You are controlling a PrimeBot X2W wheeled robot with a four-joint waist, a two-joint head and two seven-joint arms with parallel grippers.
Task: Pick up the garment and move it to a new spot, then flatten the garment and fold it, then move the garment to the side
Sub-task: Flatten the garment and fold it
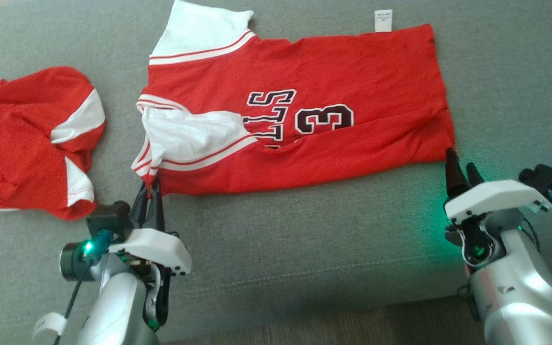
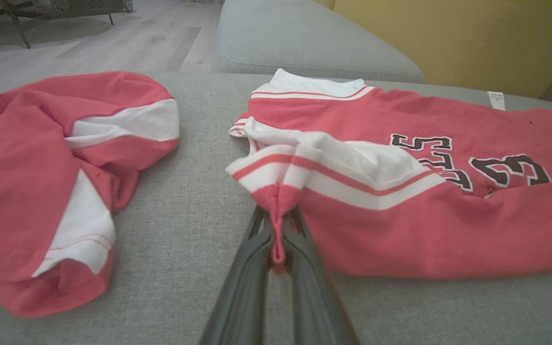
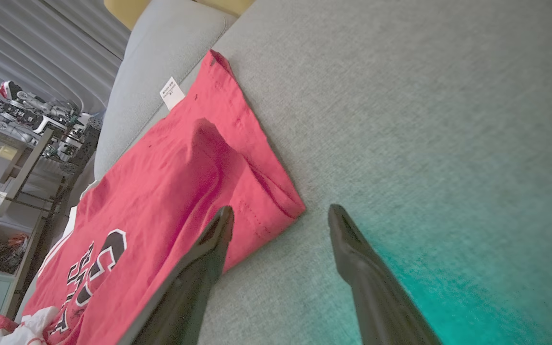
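The garment point(image 1: 333, 86) is a red jersey with white sleeves and dark lettering, lying spread sideways on the grey sofa cushion point(image 1: 304, 249). My left gripper point(image 1: 151, 191) is shut on the jersey's near sleeve corner; the left wrist view shows red fabric point(image 2: 277, 225) pinched between the two dark fingers point(image 2: 249, 268). At the jersey's near hem corner point(image 3: 285, 206) my right gripper point(image 3: 281, 218) stands open, one finger over the cloth and the other over bare cushion. From the head camera that gripper point(image 1: 460, 172) sits at the garment's lower right corner.
A second red and white garment point(image 1: 27, 143) lies crumpled on the cushion to the left. The cushion's front edge point(image 1: 304, 306) runs just behind my arms, with wood floor below. Another cushion and a yellow backrest point(image 2: 448, 38) lie beyond.
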